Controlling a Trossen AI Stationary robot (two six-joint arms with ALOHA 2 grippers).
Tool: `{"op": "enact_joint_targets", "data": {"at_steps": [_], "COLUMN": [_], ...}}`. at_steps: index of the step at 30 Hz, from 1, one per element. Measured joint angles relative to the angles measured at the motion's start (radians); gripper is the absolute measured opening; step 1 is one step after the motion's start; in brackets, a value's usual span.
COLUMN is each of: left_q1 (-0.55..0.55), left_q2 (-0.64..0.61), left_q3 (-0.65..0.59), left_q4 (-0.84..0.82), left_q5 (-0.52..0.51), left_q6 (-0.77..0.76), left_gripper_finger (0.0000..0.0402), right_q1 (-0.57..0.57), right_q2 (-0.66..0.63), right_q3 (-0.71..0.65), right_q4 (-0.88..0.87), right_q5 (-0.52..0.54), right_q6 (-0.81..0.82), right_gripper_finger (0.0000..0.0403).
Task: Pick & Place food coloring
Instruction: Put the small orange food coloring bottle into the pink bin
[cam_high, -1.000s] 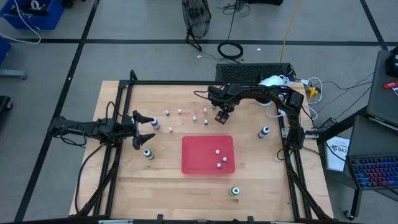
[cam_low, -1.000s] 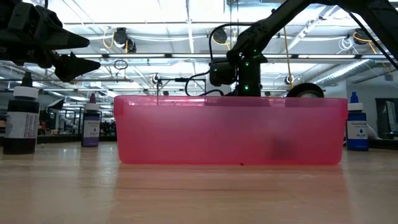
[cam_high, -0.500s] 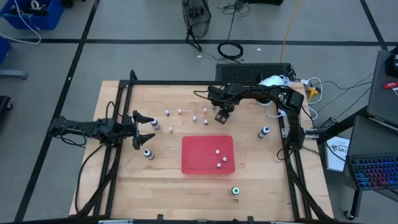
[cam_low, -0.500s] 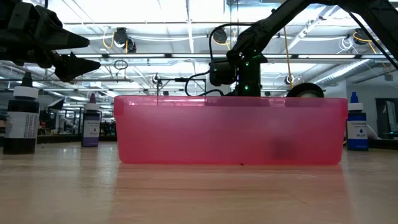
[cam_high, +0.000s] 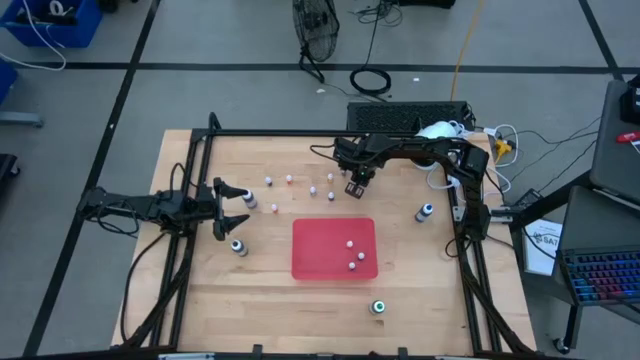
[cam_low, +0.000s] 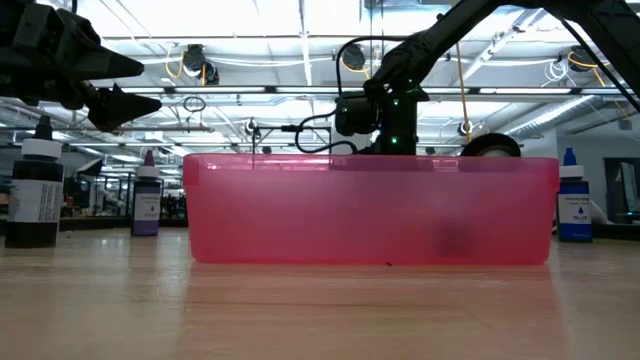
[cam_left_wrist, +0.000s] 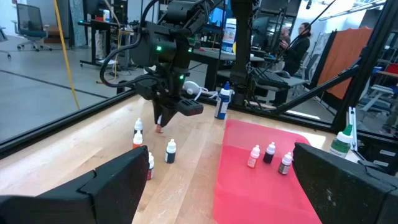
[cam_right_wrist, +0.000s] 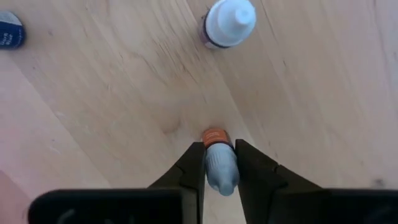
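Observation:
My right gripper (cam_high: 355, 187) points down at the far middle of the table, shut on a tiny food coloring bottle (cam_right_wrist: 219, 163) with a whitish top and an orange lower part. More tiny bottles (cam_high: 312, 190) stand on their bases around it on the wood, one close by (cam_right_wrist: 228, 22). Three bottles (cam_high: 353, 256) stand inside the red tray (cam_high: 304, 250). My left gripper (cam_high: 243, 206) waits open at the table's left, level above the wood, with a small bottle (cam_high: 250, 201) just off its fingertips. My right gripper pinches the bottle's whitish top (cam_right_wrist: 220, 167) between its two fingers (cam_right_wrist: 194, 163), which come from above and point down. The bottle stays upright, its orange lower part (cam_right_wrist: 214, 134) below the fingertips. Whether its base is on the wood (cam_left_wrist: 159, 129), I cannot tell.
Slightly bigger bottles stand at the right (cam_high: 426, 212), the left (cam_high: 238, 246) and, green-capped, near the front edge (cam_high: 378, 307). A dark rail frame (cam_high: 280, 133) runs round the table. In the low view the tray's wall (cam_low: 370, 210) hides the table behind it.
My right gripper has shut on the orange bottle while staying in place over the far middle of the table. The bottle has not visibly moved.

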Motion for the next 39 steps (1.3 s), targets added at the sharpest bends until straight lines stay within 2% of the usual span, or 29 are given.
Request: {"op": "enact_joint_targets", "data": {"at_steps": [4, 9, 15, 18, 22, 28, 31, 34, 39], "left_q1": [0.0, 0.0, 0.0, 0.0, 0.0, 0.0, 0.0, 0.0, 0.0], "left_q2": [0.0, 0.0, 0.0, 0.0, 0.0, 0.0, 0.0, 0.0, 0.0], "left_q3": [0.0, 0.0, 0.0, 0.0, 0.0, 0.0, 0.0, 0.0, 0.0], "left_q4": [0.0, 0.0, 0.0, 0.0, 0.0, 0.0, 0.0, 0.0, 0.0], "left_q5": [0.0, 0.0, 0.0, 0.0, 0.0, 0.0, 0.0, 0.0, 0.0], "left_q6": [0.0, 0.0, 0.0, 0.0, 0.0, 0.0, 0.0, 0.0, 0.0], "left_gripper_finger": [0.0392, 0.0392, 0.0392, 0.0392, 0.0392, 0.0392, 0.0392, 0.0392, 0.0392], "right_q1": [0.021, 0.092, 0.275, 0.376, 0.49, 0.611, 0.634, 0.645, 0.66], "right_q2": [-0.03, -0.149, -0.32, -0.344, -0.291, -0.104, -0.01, 0.065, 0.151], "right_q3": [0.0, 0.0, 0.002, 0.051, 0.181, 0.353, 0.373, 0.373, 0.373], "right_q4": [-0.015, -0.025, 0.018, 0.007, -0.073, -0.16, -0.188, -0.207, -0.214], "right_q5": [0.0, 0.001, 0.003, 0.015, 0.066, 0.082, 0.079, 0.025, -0.006], "right_q6": [-0.004, 0.019, 0.058, 0.087, 0.132, 0.105, 0.1, 0.115, 0.135], "right_gripper_finger": [0.0052, 0.0052, 0.0052, 0.0052, 0.0052, 0.0052, 0.0052, 0.0052, 0.0052]}}
